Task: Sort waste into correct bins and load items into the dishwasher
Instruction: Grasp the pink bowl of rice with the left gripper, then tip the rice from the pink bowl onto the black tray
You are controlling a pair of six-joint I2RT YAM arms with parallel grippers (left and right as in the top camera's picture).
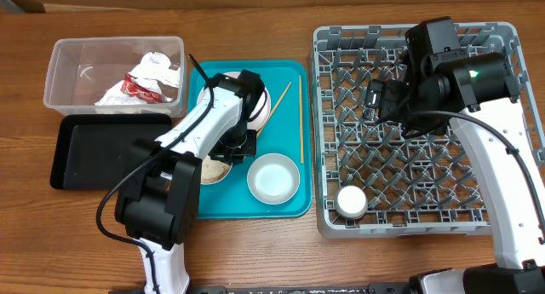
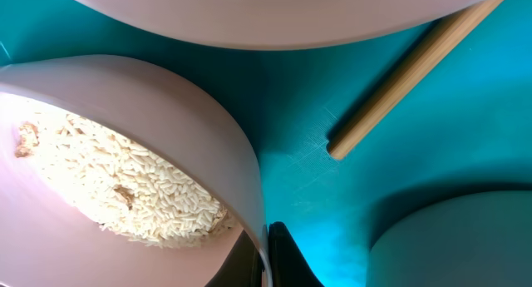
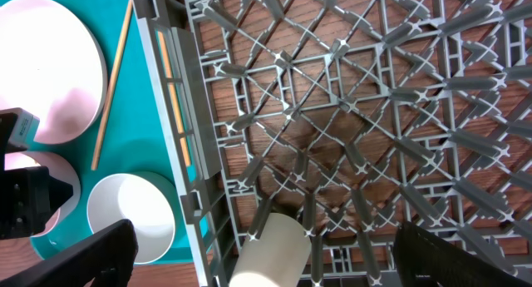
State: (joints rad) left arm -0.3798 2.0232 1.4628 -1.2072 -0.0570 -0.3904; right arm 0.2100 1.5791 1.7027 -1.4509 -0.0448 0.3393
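Leftmost, a clear plastic rectangular tub (image 1: 72, 72) holds a crumpled white paper napkin (image 1: 157, 66) and a red crinkled wrapper (image 1: 138, 87). A shallow black rectangular tray (image 1: 85, 153) lies just in front of it. Next, on the teal serving tray (image 1: 289, 72), my left gripper (image 2: 266, 252) is pinched tight on the rim of a small pale bowl (image 2: 166, 112) with whitish rice (image 2: 125, 183) inside; my arm hides most of it from above. A round white-pink plate (image 1: 265, 108) sits behind, a second pale bowl (image 1: 273, 178) to the right. One thin wooden chopstick (image 1: 281, 97) slants beside the plate; the other chopstick (image 1: 301, 123) runs front to back along the tray's right edge. In the grey plastic dish rack (image 1: 426, 183), a small white cup (image 1: 351, 201) occupies the front-left corner. My right gripper (image 3: 266, 233) hangs over the rack, jaws spread wide, holding nothing.
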